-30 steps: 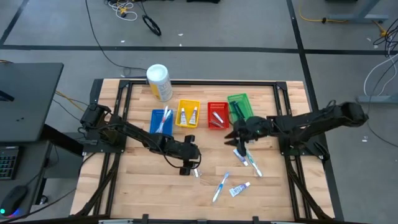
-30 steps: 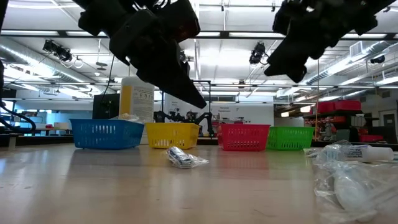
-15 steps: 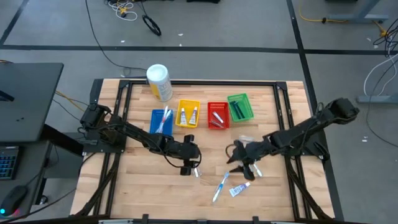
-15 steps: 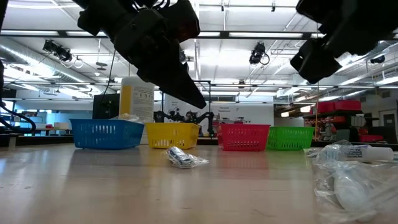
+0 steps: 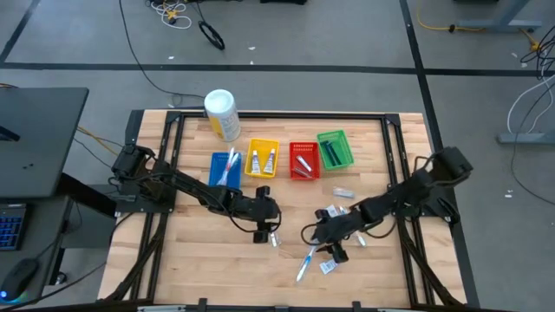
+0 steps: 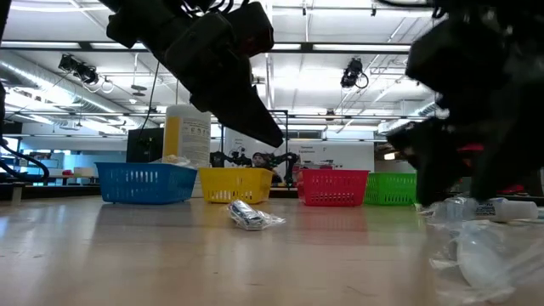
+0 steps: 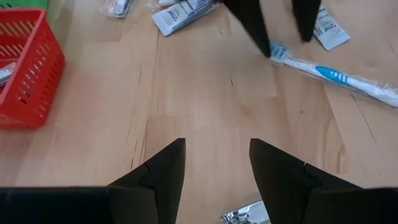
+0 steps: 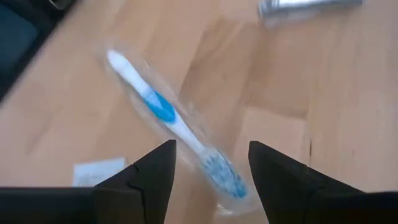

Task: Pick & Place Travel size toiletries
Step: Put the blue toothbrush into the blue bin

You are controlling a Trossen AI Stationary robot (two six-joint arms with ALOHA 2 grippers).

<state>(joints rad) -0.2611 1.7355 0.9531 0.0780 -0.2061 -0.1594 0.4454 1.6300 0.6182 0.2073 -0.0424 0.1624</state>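
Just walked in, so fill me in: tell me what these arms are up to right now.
The right gripper, fingers open, is poised over a blue-and-white toothbrush lying loose on the table, not gripping it. The left gripper hangs open above a wrapped nail clipper. Some toiletries already sit in the coloured baskets.

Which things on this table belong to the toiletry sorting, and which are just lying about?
Job: blue-and-white toothbrush under the open right gripper; toothpaste tube; wrapped nail clipper by the open left gripper; blue basket, yellow basket, red basket, green basket.

Lying about: white-and-yellow canister.
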